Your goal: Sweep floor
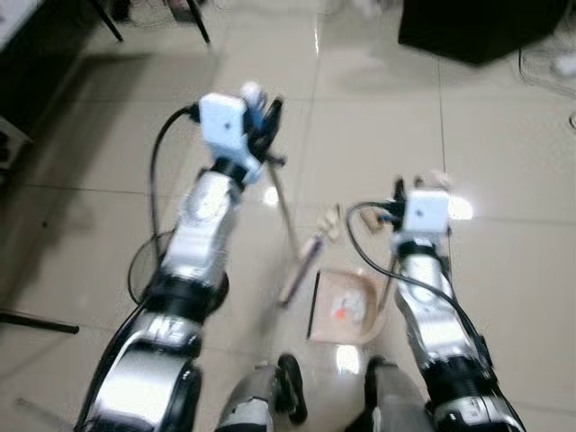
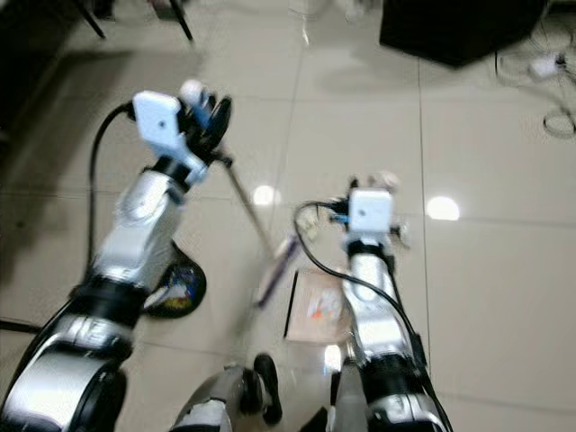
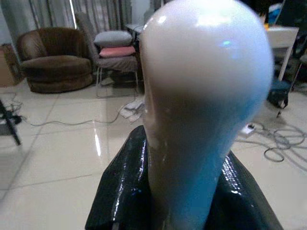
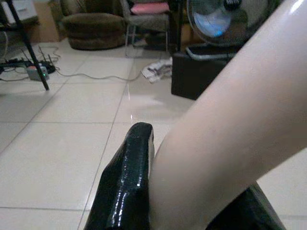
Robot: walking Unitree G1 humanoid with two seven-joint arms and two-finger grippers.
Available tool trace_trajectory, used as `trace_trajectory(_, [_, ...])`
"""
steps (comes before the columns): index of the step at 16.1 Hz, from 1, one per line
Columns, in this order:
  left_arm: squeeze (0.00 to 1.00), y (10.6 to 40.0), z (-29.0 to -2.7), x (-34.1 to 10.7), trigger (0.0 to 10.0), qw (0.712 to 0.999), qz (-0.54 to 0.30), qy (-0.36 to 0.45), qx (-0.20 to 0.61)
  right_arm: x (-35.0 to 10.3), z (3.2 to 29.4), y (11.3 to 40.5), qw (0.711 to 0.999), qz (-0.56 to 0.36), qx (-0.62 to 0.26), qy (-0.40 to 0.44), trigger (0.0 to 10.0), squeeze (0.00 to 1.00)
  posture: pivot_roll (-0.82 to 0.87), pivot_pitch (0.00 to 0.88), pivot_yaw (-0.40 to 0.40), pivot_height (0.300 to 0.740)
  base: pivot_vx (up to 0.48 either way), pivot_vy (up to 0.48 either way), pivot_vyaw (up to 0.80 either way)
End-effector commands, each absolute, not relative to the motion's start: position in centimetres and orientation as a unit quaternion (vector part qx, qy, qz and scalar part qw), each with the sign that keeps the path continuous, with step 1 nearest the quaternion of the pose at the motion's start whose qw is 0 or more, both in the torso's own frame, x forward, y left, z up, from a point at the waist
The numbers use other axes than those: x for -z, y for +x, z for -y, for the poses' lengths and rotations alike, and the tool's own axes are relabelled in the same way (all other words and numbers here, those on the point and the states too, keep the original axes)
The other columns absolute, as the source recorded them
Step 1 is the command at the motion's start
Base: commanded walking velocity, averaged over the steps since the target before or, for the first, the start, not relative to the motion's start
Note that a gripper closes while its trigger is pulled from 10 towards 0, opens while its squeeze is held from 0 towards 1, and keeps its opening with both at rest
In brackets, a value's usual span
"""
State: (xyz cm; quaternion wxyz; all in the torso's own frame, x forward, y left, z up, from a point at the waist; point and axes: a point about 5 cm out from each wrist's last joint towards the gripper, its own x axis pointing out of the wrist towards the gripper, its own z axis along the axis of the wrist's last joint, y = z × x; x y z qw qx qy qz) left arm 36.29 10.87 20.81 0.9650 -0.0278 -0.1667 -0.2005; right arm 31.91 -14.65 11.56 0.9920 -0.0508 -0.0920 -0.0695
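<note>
Two grippers grip tools: left fingers (image 1: 265, 121) clamp the broom handle (image 1: 286, 211), right fingers (image 4: 127, 182) the dustpan handle (image 4: 230, 143).

Apart from large, partly legible letters on the left arm, no legible text, label, brand, number or sign appears in any view. The head views are motion-blurred. The dustpan (image 1: 346, 309) on the floor carries a small orange-red mark on its inner face, too blurred to resolve as characters. A dark round object (image 2: 180, 288) on the floor beside the left arm shows coloured patches, unreadable. The white camera housings on both wrists present plain faces with no discernible marking. In the right wrist view, the fan (image 4: 225, 19) has a dark centre cap with faint light marks; these cannot be read.
</note>
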Motion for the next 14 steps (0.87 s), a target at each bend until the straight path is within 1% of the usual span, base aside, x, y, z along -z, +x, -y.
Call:
trace_trajectory(1, [0.00,35.5,-11.8,-18.9,10.0,0.972,0.126,-0.019,0.198,-12.6,14.5,31.8,0.993,0.095,0.055,-0.037,10.0,0.00,-0.07,0.085,0.178,0.740,0.000,0.000,0.00])
trace_trajectory(2, [0.00,34.9,-12.5,-17.7,10.0,0.977,0.107,-0.015,0.186,-13.1,14.8,32.0,0.995,0.079,0.048,-0.034,10.0,0.00,-0.08,0.063,0.172,0.740,0.000,0.000,0.00])
trace_trajectory(3, [0.00,34.5,-12.9,-17.1,10.0,0.979,0.097,-0.017,0.180,-13.6,15.0,31.9,0.995,0.080,0.046,-0.031,10.0,0.00,-0.09,0.060,0.171,0.740,0.000,0.000,0.00])
trace_trajectory(6, [0.00,31.8,-14.2,-14.0,10.0,0.983,0.035,0.000,0.183,-17.6,16.1,32.2,0.993,0.107,0.042,-0.022,10.0,0.00,-0.10,0.027,0.151,0.740,0.000,0.000,0.00])
trace_trajectory(7, [0.00,30.2,-15.0,-12.2,10.0,0.980,0.001,0.058,0.188,-20.4,15.8,32.5,0.991,0.134,0.018,-0.010,10.0,0.00,-0.10,0.022,0.148,0.740,0.000,0.000,0.80])
trace_trajectory(8, [0.00,29.3,-15.8,-11.3,10.0,0.982,-0.017,0.075,0.174,-22.2,15.3,32.6,0.989,0.146,0.002,-0.002,10.0,0.00,-0.10,0.013,0.148,0.740,0.000,0.000,0.80])
trace_trajectory(12, [0.00,27.3,-17.4,-10.3,10.0,0.983,-0.058,0.084,0.150,-25.7,14.4,32.8,0.986,0.163,-0.026,0.012,10.0,0.00,-0.09,0.000,0.135,0.740,0.000,0.000,0.80])
trace_trajectory(13, [0.00,26.3,-18.2,-9.7,10.0,0.983,-0.078,0.093,0.138,-27.3,14.1,33.0,0.983,0.178,-0.036,0.025,10.0,0.00,-0.09,0.000,0.120,0.740,0.000,0.000,0.80])
trace_trajectory(14, [0.00,25.8,-18.5,-9.5,10.0,0.983,-0.082,0.102,0.131,-28.1,14.0,33.1,0.982,0.182,-0.042,0.032,10.0,0.00,-0.07,0.000,0.103,0.740,0.000,0.000,0.80])
